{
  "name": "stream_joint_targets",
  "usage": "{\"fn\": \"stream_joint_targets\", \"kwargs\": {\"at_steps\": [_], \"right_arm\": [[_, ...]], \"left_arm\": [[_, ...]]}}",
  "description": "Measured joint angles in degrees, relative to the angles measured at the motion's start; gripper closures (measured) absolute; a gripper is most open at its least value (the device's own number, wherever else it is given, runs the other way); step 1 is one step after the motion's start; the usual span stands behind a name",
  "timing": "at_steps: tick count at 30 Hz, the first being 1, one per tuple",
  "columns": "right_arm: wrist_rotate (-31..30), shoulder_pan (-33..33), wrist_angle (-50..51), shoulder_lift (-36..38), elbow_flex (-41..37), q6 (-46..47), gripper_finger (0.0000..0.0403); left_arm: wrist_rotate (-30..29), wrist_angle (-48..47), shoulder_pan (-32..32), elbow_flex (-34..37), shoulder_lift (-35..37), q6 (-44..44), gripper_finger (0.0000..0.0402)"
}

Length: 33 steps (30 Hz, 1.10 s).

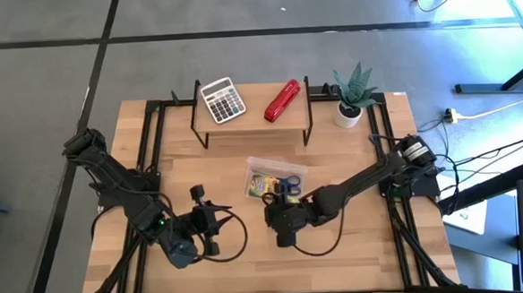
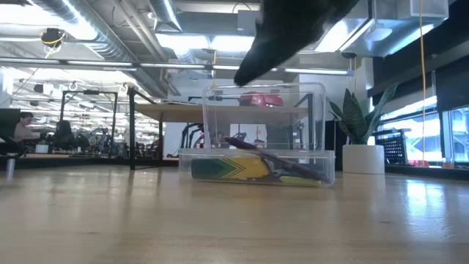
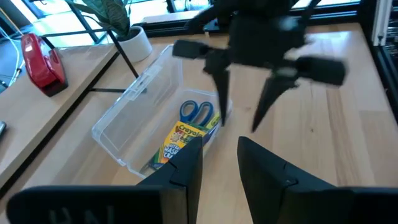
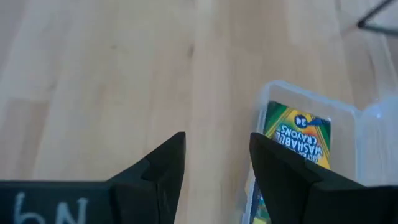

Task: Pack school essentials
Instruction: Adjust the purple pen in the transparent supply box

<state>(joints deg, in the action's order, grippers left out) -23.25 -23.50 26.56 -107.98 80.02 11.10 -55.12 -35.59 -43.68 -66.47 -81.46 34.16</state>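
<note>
A clear plastic case (image 1: 277, 177) stands on the table with its lid (image 2: 264, 117) open and upright. In it lie a yellow-green crayon box (image 3: 180, 142) and blue-handled scissors (image 3: 197, 112). I cannot make out the tiny yellow block. My right gripper (image 3: 239, 123) hangs open and empty, fingers pointing down, just above the case's near side; it also shows in the high view (image 1: 281, 219). My left gripper (image 1: 213, 219) is open and empty, to the left of the case and pointing toward it.
A black wire shelf at the table's far side carries a grey calculator (image 1: 221, 100) and a red stapler (image 1: 282, 100). A potted plant (image 1: 353, 97) stands at the far right. Bare wood lies in front of the case and to its left.
</note>
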Motion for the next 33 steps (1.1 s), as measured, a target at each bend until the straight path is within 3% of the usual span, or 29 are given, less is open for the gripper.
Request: {"fn": "stream_joint_targets", "kwargs": {"at_steps": [14,18,23,33], "right_arm": [[-0.1,5.0,-2.8,-3.0,-1.7,13.6,0.0221],[0.0,6.3,-2.8,-3.0,-1.7,14.4,0.0221],[6.1,8.2,-2.8,-3.0,-1.7,16.3,0.0221],[6.6,11.0,-1.5,-3.0,-1.7,18.7,0.0221]], "left_arm": [[0.1,0.0,0.0,0.0,0.0,0.2,0.0307],[0.1,0.0,0.0,0.0,0.0,0.2,0.0307],[0.1,0.0,0.0,0.0,0.0,0.2,0.0307],[0.1,0.0,0.0,0.0,0.0,0.2,0.0307]]}}
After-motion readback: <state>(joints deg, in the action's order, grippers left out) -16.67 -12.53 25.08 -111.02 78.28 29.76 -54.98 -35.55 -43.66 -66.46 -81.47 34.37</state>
